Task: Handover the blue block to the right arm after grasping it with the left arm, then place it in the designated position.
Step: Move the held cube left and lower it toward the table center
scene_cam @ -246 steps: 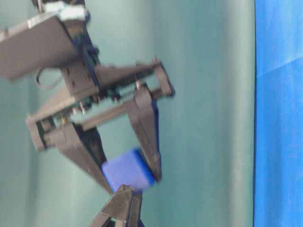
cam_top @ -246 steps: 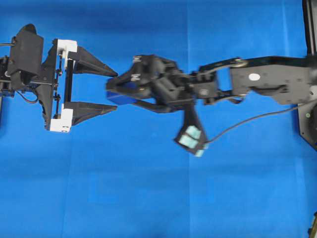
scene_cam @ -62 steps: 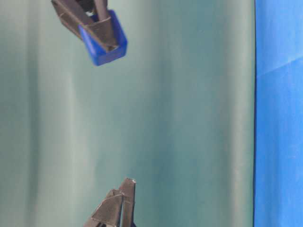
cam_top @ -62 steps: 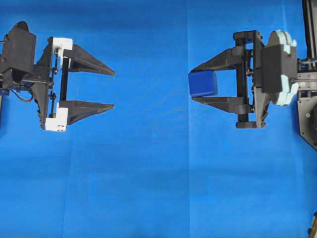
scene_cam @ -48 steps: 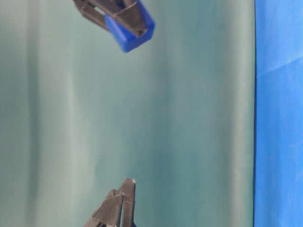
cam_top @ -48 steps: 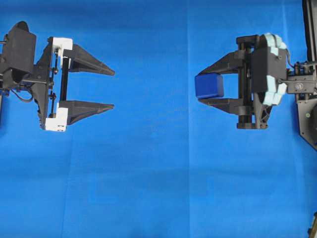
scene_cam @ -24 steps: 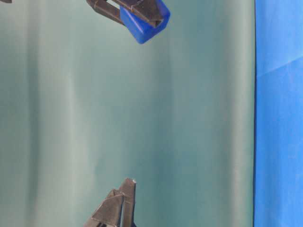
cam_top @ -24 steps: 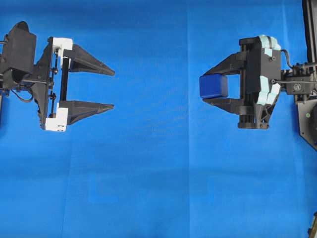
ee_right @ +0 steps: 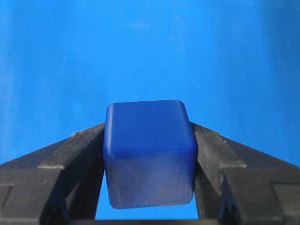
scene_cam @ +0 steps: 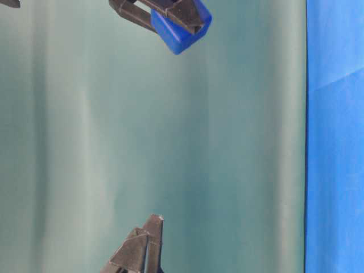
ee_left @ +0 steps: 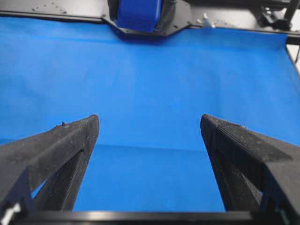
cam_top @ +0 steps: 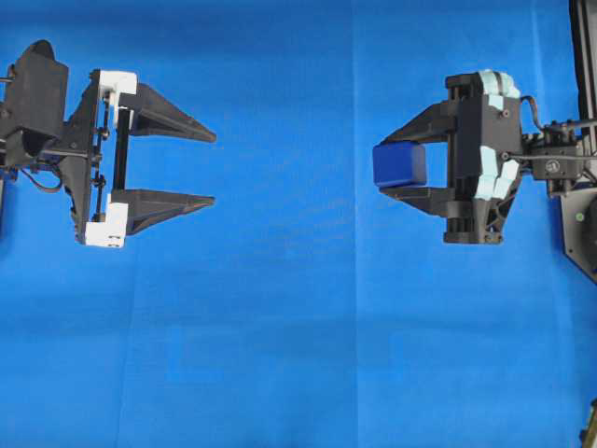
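The blue block (cam_top: pixel 399 164) is clamped between the black fingers of my right gripper (cam_top: pixel 396 166) at the right of the overhead view, held above the blue cloth (cam_top: pixel 298 327). Close up, the right wrist view shows the blue block (ee_right: pixel 149 152) squeezed by a finger on each side. From table level the blue block (scene_cam: pixel 181 28) hangs near the top edge, clear of the cloth. My left gripper (cam_top: pixel 213 168), with white brackets, stays at the far left, open and empty. In the left wrist view, my left gripper (ee_left: pixel 150 123) frames bare cloth, and the blue block (ee_left: pixel 138 14) shows far ahead.
A black arm base (cam_top: pixel 580 215) stands at the right edge of the overhead view. A black frame (ee_left: pixel 225 18) runs along the cloth's far side in the left wrist view. A grey-green backdrop (scene_cam: pixel 170 148) fills the table-level view.
My right gripper has tilted further downward with the blue block in it, and the block has dropped closer to the cloth. The left gripper has not moved.
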